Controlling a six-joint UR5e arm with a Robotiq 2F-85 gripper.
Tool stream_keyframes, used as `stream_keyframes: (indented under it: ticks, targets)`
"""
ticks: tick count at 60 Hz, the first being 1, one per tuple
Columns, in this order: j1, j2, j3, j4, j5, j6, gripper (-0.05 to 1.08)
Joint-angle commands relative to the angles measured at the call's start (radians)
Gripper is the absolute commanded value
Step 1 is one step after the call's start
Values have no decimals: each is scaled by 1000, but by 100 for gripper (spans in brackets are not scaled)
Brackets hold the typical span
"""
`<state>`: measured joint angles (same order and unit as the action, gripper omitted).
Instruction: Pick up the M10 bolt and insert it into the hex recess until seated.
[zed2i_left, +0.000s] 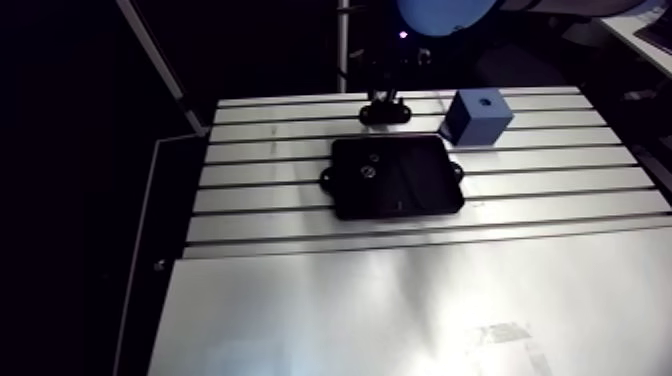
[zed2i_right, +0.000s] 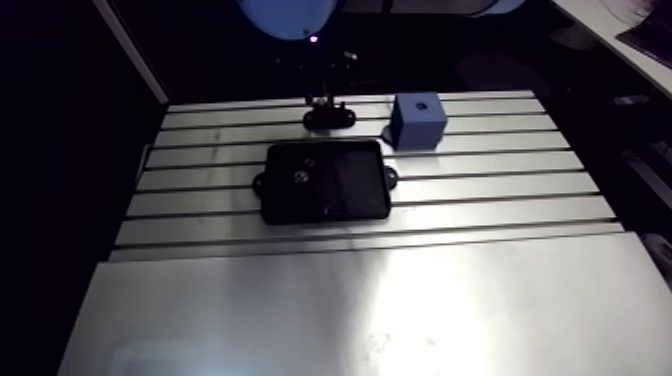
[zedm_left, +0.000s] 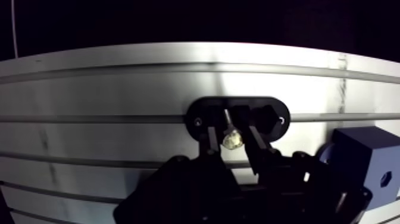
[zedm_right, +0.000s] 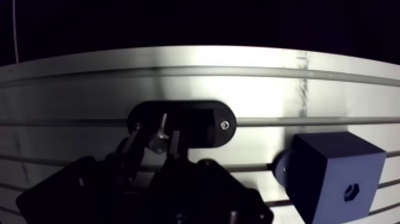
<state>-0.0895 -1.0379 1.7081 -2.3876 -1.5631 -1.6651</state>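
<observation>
The gripper (zedm_left: 230, 124) hangs low over a small black oval holder (zedm_left: 199, 113) at the far edge of the table (zedm_left: 119, 89). The bolt (zedm_left: 231, 139) sits in that holder with its head toward the camera, presumably so the fingers can reach it. They stand one on each side of the head, apart. A sliver of gap seems to remain on both sides, so I judge the gripper not yet closed, though the dim wrist view leaves that uncertain. Just beside the holder stands the blue block (zedm_right: 333, 170), its hex recess (zedm_right: 351, 192) on the top face, near enough for a short carry after the grasp.
</observation>
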Motion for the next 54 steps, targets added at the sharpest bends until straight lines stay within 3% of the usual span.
stream_keyframes:
  ticks: [1, 54]
  targets:
    - [0, 0, 0, 0, -1, 0, 63]
    - [2, 0, 0, 1, 1, 0, 69]
